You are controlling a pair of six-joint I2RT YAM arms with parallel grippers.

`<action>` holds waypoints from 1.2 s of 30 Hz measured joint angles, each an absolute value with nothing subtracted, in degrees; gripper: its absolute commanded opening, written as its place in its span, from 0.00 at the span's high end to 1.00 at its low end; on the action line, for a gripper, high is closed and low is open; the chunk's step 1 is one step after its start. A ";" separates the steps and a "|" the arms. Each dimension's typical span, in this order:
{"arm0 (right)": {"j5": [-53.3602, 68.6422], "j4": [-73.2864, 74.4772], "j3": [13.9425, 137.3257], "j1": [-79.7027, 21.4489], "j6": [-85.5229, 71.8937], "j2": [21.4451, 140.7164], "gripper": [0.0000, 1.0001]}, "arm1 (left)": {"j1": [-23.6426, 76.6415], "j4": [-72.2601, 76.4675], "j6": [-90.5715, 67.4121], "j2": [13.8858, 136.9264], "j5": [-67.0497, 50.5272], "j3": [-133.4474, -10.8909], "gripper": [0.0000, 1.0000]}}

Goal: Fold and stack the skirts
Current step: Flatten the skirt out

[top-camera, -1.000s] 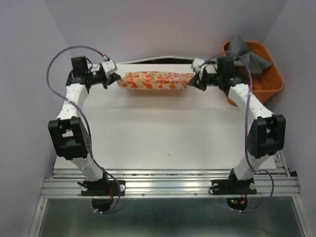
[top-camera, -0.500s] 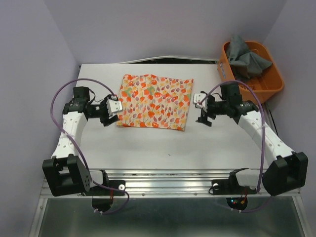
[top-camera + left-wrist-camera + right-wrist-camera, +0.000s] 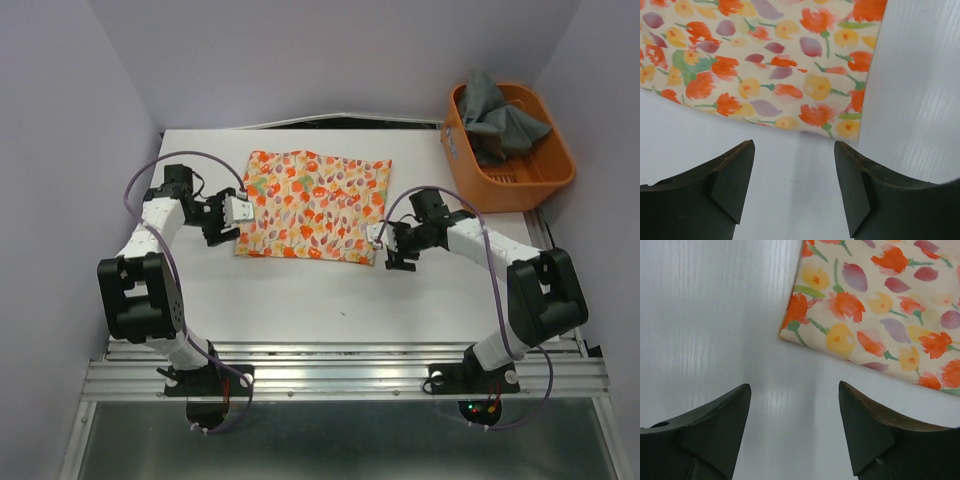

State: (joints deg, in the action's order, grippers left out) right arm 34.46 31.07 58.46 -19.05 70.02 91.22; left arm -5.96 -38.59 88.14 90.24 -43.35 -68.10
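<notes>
The cream skirt with the orange, red and yellow leafy print (image 3: 315, 205) lies flat on the white table. My left gripper (image 3: 238, 215) stands open just off its left edge, near the front left corner. In the left wrist view the skirt (image 3: 765, 65) lies beyond the gripper (image 3: 794, 145), with only bare table between the fingers. My right gripper (image 3: 377, 240) stands open beside the front right corner. The right wrist view shows that corner of the skirt (image 3: 880, 305) ahead of the gripper (image 3: 794, 385), untouched. The dark grey skirt (image 3: 495, 110) lies bunched in the basket.
The orange plastic basket (image 3: 545, 185) stands at the back right, off the table's (image 3: 300, 290) right corner. Lilac walls close in on the left, back and right. The arm bases sit on the metal rail at the near edge.
A second ago both grippers held the printed skirt bunched at the back of the table. It now lies spread flat, both grippers have opened, and the right one has moved toward the front, to its corner.
</notes>
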 measured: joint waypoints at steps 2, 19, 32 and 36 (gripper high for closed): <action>34.44 26.83 52.99 -19.99 76.31 88.27 0.22 | -5.93 -37.98 94.43 90.24 -41.12 -65.34 0.19; 37.82 -5.43 36.40 -24.40 105.97 91.35 0.61 | -5.19 -15.09 113.14 87.13 -36.21 -43.86 0.27; 33.89 -2.55 36.73 -21.50 101.67 89.19 0.56 | 5.69 -20.75 114.15 80.14 -32.77 -39.55 1.00; 28.21 -1.10 38.15 -18.68 99.61 88.07 0.29 | 13.87 -26.11 114.17 73.12 -32.71 -37.80 0.54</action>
State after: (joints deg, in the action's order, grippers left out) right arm 28.21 -1.10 38.15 -18.68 99.61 88.07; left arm 13.87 -26.11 114.17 73.12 -32.71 -37.80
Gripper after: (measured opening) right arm 0.590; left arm 0.181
